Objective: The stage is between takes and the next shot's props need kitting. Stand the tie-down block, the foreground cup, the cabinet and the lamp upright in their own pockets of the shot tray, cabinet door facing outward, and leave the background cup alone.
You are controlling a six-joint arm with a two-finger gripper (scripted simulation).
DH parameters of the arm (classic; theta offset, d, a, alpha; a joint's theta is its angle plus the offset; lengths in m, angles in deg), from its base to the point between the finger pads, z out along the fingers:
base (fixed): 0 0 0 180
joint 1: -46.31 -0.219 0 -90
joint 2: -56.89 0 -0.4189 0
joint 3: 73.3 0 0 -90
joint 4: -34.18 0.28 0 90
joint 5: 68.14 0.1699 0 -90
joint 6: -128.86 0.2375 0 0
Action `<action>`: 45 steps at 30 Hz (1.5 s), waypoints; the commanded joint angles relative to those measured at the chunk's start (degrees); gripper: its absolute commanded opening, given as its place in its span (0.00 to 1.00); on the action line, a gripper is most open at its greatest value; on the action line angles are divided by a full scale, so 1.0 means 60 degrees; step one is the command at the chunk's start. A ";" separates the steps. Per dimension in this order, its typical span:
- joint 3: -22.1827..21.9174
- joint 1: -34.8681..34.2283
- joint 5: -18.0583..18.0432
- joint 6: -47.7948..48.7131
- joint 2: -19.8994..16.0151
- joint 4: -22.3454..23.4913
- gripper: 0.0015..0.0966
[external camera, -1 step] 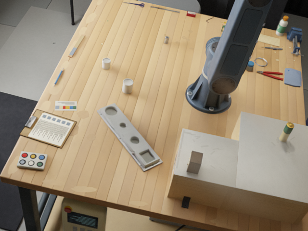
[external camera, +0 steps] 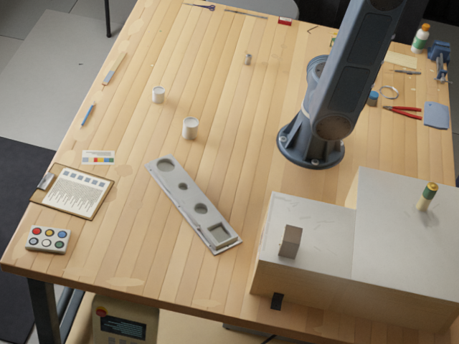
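Observation:
The grey shot tray lies flat and slanted in the middle of the wooden table, with three round pockets and one square pocket, all of them holding nothing. Two white cups stand upright beyond it: the nearer, larger cup and the farther, smaller cup. A small grey metal cylinder stands farther back. The grey box-shaped cabinet stands on the lower step of a stepped platform at the right. The lamp, cream with a green and gold top, stands upright on the upper step. Only my arm's base and link show; the gripper is out of view.
The stepped platform fills the table's near right corner beside the arm base. A clipboard, a colour card and a button box lie along the left edge. Pliers, a ring, a bottle and a vice sit at the far right.

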 commanded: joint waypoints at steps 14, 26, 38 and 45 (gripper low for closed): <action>0.0019 0.0000 0.0000 0.0000 0.0005 -0.0009 0.97; 0.0020 0.0000 0.0000 0.0000 0.0006 -0.0010 0.71; 0.0021 0.0000 0.0000 0.0000 0.0006 -0.0010 0.46; 0.0021 0.0000 0.0000 0.0000 0.0006 -0.0010 0.40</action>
